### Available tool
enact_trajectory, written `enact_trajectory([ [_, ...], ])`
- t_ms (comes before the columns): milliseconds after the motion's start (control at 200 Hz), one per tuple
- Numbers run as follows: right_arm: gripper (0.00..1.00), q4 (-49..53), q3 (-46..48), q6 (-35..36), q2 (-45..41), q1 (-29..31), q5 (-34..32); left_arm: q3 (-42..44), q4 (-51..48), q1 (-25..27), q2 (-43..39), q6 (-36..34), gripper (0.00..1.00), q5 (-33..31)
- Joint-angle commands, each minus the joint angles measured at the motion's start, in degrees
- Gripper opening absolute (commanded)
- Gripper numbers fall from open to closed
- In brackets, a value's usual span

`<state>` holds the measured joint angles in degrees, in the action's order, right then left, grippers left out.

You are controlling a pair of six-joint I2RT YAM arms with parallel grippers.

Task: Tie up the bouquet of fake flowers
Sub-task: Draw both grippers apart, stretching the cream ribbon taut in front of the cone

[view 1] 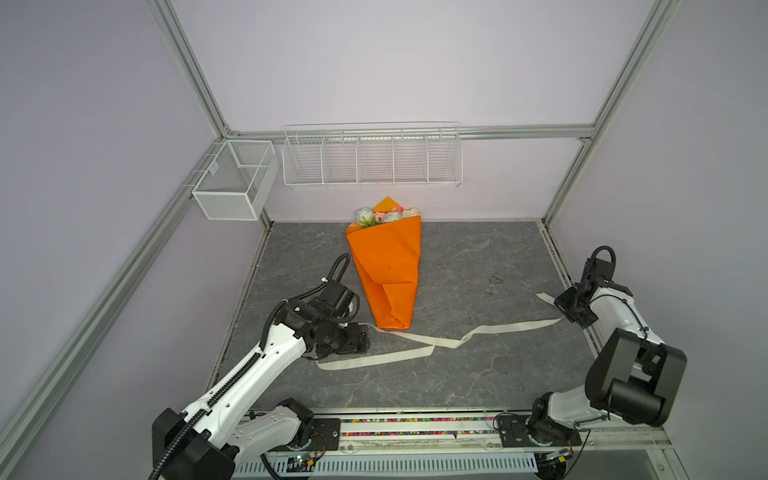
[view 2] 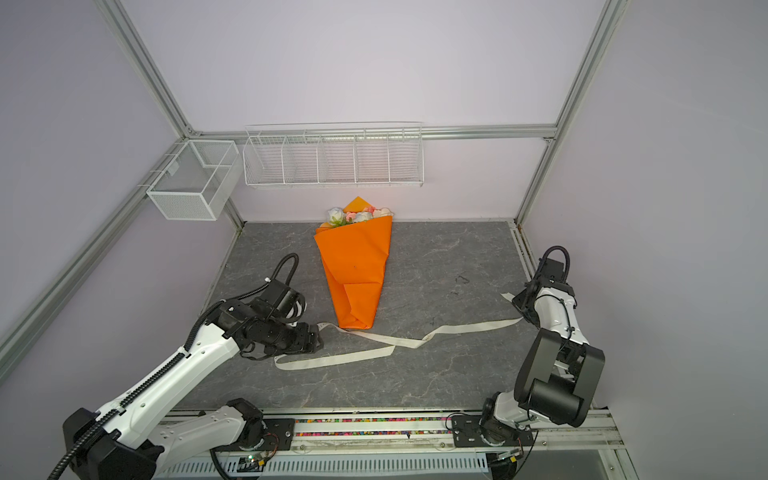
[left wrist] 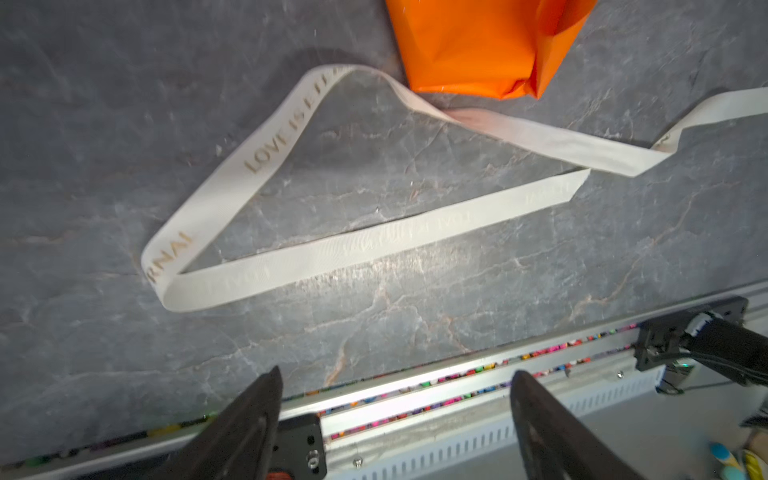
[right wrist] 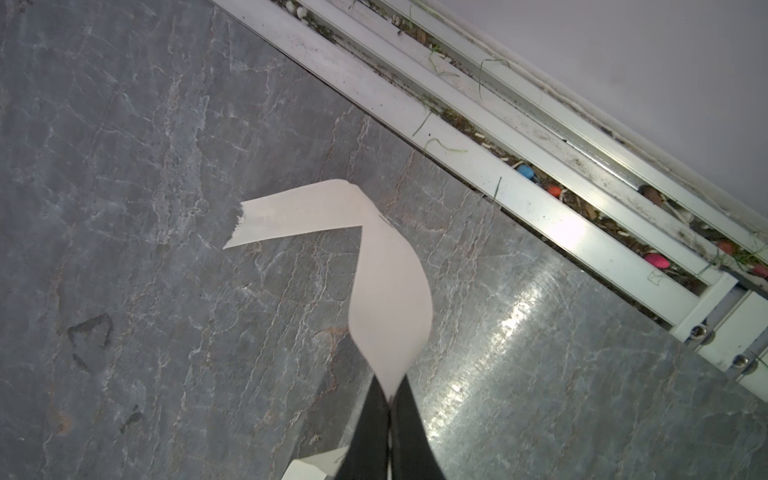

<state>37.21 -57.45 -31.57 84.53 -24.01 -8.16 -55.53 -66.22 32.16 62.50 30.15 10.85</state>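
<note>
The bouquet of fake flowers [view 1: 386, 216] lies in the middle of both top views, a little above centre. Its white, pink and cream blooms peep out of the wide end of a cone of orange paper [view 1: 388, 266], next to the back wall. The cone's narrow folded end points down the frame. A cream ribbon [view 1: 419, 347] with gold lettering snakes over the grey marbled table [view 1: 478, 382] below that narrow end and runs just beside it; whether the two touch cannot be told. From there the ribbon doubles back in a flat loop toward the lower left and stretches the other way to the right edge of the slab. The left gripper [view 1: 360, 337] sits low, left of centre, beside the cone's narrow end and over the ribbon's loop. In the left wrist view its dark fingers [left wrist: 257, 415] stand wide apart with nothing between them, released, above the loop. The right gripper [right wrist: 390, 397] is at the right edge of the table, clenched on the ribbon near its far end. The strip rises twisted from between the closed tips, and its short free tail hangs out over the slab.
</note>
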Motion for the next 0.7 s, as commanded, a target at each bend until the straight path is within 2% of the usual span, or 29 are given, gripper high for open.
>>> enact_trajectory([
  [0,0.06,2.0,-1.6,1.6,-1.5,-0.3,-0.8,1.3,-3.2,-2.6,-3.8,7.2,0.82,0.8],
  [60,0.06,2.1,-2.0,1.8,-2.2,-0.2,-0.5,6.5,2.4,-2.6,-6.8,9.3,0.76,1.9],
  [165,0.06,2.8,-2.5,2.1,-3.0,-0.2,-0.2,12.7,6.8,-2.6,-6.4,17.5,0.73,0.8],
  [285,0.06,2.7,-2.1,2.6,-4.0,0.0,0.4,18.9,10.2,-2.7,-7.0,30.5,0.78,-4.6],
  [370,0.06,2.8,-2.1,3.0,-3.9,0.1,1.1,22.6,13.5,-2.7,-9.5,35.3,0.78,-10.3],
  [425,0.06,2.7,-2.0,3.4,-4.0,0.1,1.6,24.9,17.5,-2.9,-11.1,36.2,0.75,-12.3],
  [505,0.06,2.7,-2.0,3.8,-4.1,0.2,2.2,26.1,18.3,-3.6,-10.7,37.5,0.73,-14.4],
  [630,0.06,2.9,-2.2,4.4,-4.4,0.1,2.2,27.0,22.3,-6.0,-7.1,34.8,0.69,-15.8],
  [695,0.06,3.1,-2.4,4.6,-4.6,0.2,2.4,26.8,23.0,-8.0,-4.1,33.1,0.63,-15.6],
])
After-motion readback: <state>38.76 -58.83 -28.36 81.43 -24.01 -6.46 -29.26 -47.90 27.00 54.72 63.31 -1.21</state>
